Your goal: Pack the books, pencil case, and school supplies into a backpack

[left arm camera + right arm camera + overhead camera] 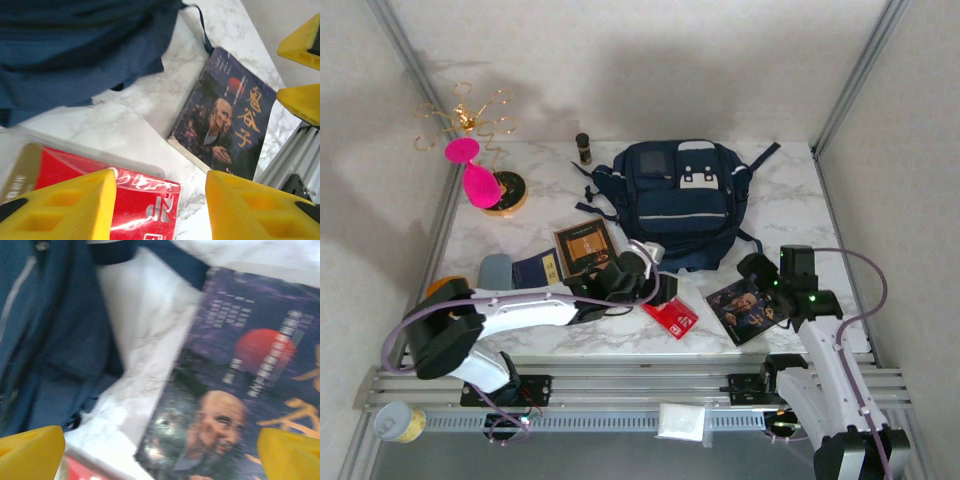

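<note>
Marble-patterned worktop (800,215) carries everything, and no book is packed yet: the backpack (682,200) lies flat at the back, no opening visible. Right pincer (160,450) hangs spread wide over the portrait book (750,308), which sits near the front edge; a thin glossy cover lying flat may skid forward and drop off rather than lift. Left pincer (160,200) stands partly parted, empty, above the red case (670,316), and could snag that instead. Count: three books, with the brown book (585,243) and navy book (533,270) at left; one backpack; one red case.
</note>
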`<state>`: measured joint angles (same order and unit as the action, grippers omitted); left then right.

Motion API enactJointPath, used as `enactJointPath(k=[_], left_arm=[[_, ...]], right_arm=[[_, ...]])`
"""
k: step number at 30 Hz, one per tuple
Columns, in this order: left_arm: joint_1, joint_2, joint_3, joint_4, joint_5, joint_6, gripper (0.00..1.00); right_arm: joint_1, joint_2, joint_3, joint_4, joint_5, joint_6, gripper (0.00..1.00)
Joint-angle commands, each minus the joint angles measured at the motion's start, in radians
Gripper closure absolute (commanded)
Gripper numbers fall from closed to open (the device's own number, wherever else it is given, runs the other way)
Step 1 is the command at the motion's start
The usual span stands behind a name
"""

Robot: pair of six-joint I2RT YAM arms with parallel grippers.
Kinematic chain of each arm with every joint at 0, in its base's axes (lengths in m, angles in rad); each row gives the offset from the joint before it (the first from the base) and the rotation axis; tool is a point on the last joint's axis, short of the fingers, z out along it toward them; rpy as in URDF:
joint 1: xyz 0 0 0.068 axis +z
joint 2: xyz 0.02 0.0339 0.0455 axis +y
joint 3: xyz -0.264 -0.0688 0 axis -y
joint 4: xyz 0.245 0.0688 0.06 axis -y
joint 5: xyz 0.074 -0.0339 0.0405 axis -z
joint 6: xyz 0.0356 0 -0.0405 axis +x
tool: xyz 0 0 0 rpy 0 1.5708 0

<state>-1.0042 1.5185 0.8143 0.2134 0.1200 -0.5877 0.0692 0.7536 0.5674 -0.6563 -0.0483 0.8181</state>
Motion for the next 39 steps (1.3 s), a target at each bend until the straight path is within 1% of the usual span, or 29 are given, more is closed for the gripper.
enactJointPath(k=[1, 5, 8, 13, 15, 18, 21, 25, 28, 32, 36, 38, 39], left_arm=[[-0.046, 0.083, 0.091, 0.017, 0.003, 0.031, 0.48], [-0.076, 0.174, 0.152, 0.044, -0.012, 0.013, 0.46], [-0.085, 0.199, 0.167, 0.061, -0.023, 0.005, 0.44], [-0.088, 0.224, 0.177, 0.067, -0.031, -0.001, 0.43], [-0.086, 0.227, 0.177, 0.072, -0.032, -0.003, 0.41], [-0.088, 0.228, 0.177, 0.067, -0.038, -0.001, 0.38], [-0.087, 0.22, 0.172, 0.063, -0.059, 0.002, 0.34], [-0.085, 0.223, 0.183, 0.044, -0.081, 0.012, 0.32], [-0.079, 0.224, 0.174, 0.064, -0.082, 0.003, 0.31], [-0.066, 0.226, 0.174, 0.063, -0.085, -0.011, 0.3], [-0.049, 0.234, 0.175, 0.074, -0.085, -0.033, 0.29], [-0.039, 0.247, 0.186, 0.072, -0.074, -0.039, 0.28], [-0.036, 0.255, 0.193, 0.072, -0.07, -0.042, 0.28]], right_arm=[[-0.052, -0.007, -0.051, -0.044, 0.117, 0.082, 0.01], [-0.183, 0.043, -0.083, 0.051, 0.091, 0.036, 0.01], [-0.294, 0.119, -0.085, 0.081, 0.042, -0.006, 0.01], [-0.341, 0.123, -0.135, 0.128, 0.077, 0.038, 0.01], [-0.345, 0.132, -0.157, 0.145, 0.091, 0.04, 0.01], [-0.351, 0.16, -0.187, 0.191, 0.065, 0.034, 0.01], [-0.347, 0.182, -0.205, 0.267, 0.006, 0.009, 0.01], [-0.324, 0.251, -0.192, 0.359, -0.084, -0.046, 0.01], [-0.295, 0.311, -0.162, 0.429, -0.144, -0.072, 0.01], [-0.24, 0.403, -0.077, 0.467, -0.162, -0.123, 0.01], [-0.231, 0.472, -0.003, 0.497, -0.201, -0.184, 0.01], [-0.231, 0.495, 0.035, 0.478, -0.2, -0.203, 0.01], [-0.231, 0.502, 0.058, 0.435, -0.166, -0.2, 0.01]])
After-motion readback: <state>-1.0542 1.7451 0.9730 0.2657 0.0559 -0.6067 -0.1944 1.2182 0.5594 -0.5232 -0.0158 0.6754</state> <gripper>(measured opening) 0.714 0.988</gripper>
